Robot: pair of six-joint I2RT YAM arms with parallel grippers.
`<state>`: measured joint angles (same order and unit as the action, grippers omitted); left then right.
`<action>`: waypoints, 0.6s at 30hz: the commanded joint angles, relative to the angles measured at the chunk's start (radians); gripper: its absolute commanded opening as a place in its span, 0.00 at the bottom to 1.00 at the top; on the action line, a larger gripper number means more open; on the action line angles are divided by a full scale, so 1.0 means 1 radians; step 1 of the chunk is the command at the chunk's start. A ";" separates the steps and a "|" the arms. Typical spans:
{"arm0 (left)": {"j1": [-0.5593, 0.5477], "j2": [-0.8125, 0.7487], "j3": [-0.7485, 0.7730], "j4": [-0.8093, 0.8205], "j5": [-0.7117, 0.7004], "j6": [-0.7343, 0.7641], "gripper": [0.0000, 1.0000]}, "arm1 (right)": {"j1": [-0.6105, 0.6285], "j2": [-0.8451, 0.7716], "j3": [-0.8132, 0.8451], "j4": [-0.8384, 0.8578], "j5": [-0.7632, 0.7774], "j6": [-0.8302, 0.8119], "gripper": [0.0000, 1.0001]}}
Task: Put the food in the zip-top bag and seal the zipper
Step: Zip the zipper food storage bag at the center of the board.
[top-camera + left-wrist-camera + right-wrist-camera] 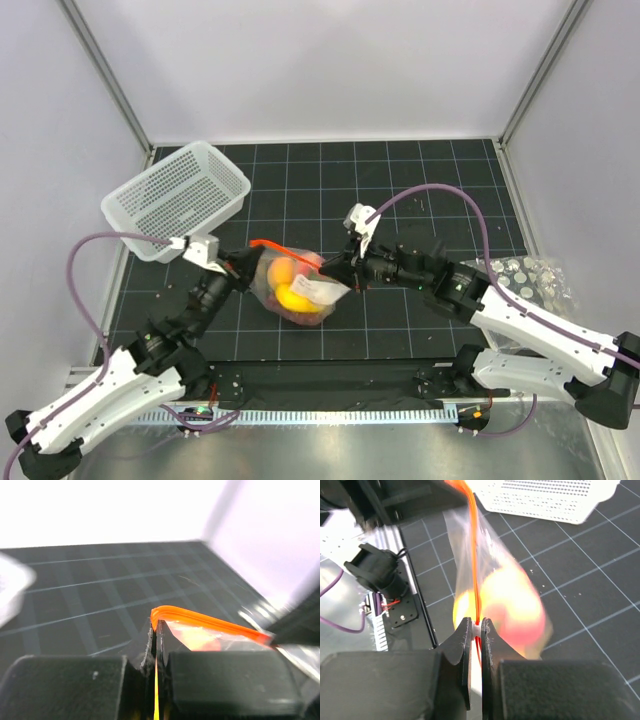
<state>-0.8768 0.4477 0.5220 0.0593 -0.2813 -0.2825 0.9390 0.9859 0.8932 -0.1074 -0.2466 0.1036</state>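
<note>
Bag: clear crinkly zip-top bag (296, 288) hangs over mid-table between both arms, its yellow, orange and pink-red toy fruit (288, 283) inside.
Zipper: thin red-orange strip (272, 245) along the mouth, stretched between the two grippers.
Left gripper (243, 264): clenched on the strip's left end; arm reaches diagonally from the near-left corner.
Right gripper (341, 272): pinched on the strip's right end; arm stretched leftward, high over the black gridded mat (420, 190).
Step, as judged: sealing. Hold one end firmly, slide the other pinch along the taut strip, keeping both lips aligned.
Risk: slack lets the lips misalign.
Nearby: white perforated basket (175, 195), far left.
</note>
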 commanded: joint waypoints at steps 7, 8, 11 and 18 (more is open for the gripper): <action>0.009 -0.182 -0.019 -0.093 -0.745 0.002 0.00 | -0.003 0.005 0.156 -0.239 0.194 0.001 0.01; 0.004 -0.179 -0.019 -0.092 -0.756 0.000 0.00 | -0.003 0.000 0.159 -0.250 0.223 0.005 0.01; 0.002 -0.153 -0.013 -0.088 -0.762 0.003 0.01 | -0.003 -0.015 0.154 -0.258 0.302 0.013 0.01; 0.002 -0.132 -0.007 -0.098 -0.782 -0.004 0.02 | -0.003 0.012 0.105 -0.157 0.259 0.022 0.01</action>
<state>-0.8913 0.3264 0.5011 -0.0547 -0.8612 -0.3065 0.9417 0.9977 1.0080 -0.2779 -0.0471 0.1204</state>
